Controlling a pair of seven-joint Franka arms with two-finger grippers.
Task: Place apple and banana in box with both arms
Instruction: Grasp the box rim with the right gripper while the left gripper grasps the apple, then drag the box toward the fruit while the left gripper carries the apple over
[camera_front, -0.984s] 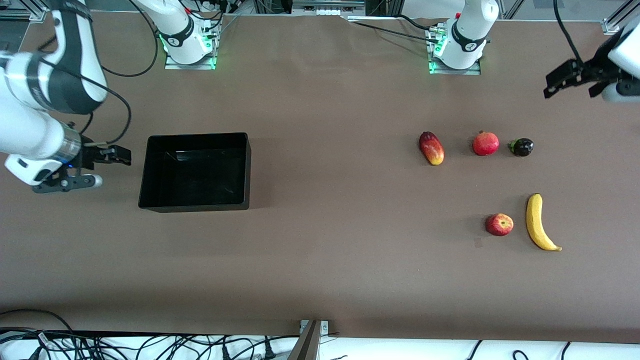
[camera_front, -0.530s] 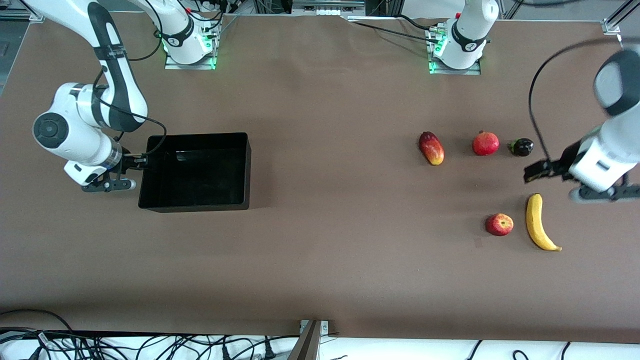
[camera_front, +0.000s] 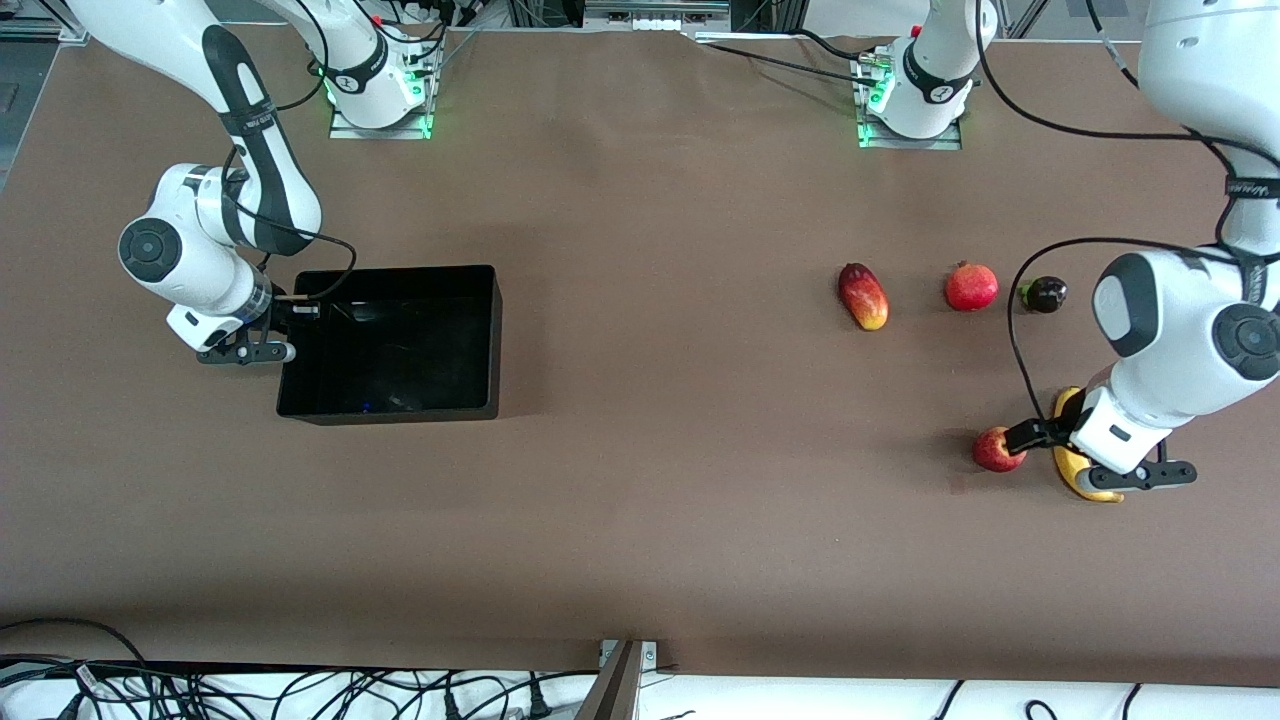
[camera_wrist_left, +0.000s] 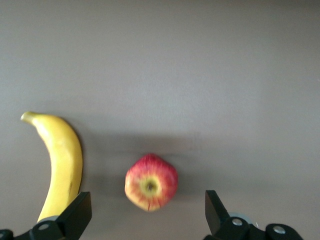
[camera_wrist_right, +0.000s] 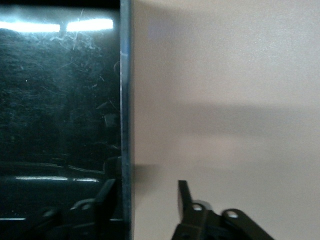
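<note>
While the left gripper (camera_wrist_left: 145, 217) is hovering over the small round red-and-yellow apple (camera_wrist_left: 151, 181) with its fingers spread wide on either side, the long curved yellow banana (camera_wrist_left: 59, 165) is lying just beside that fruit, toward the left arm's end of the table. The right gripper (camera_wrist_right: 147, 200) is straddling the wall of the shallow black plastic box (camera_front: 488, 340) with its fingers parted, one inside and one outside. One wide finger could be nudging the banana on descent, since it sits so close. The apple might also be rolling away if the fingers close off-centre.
</note>
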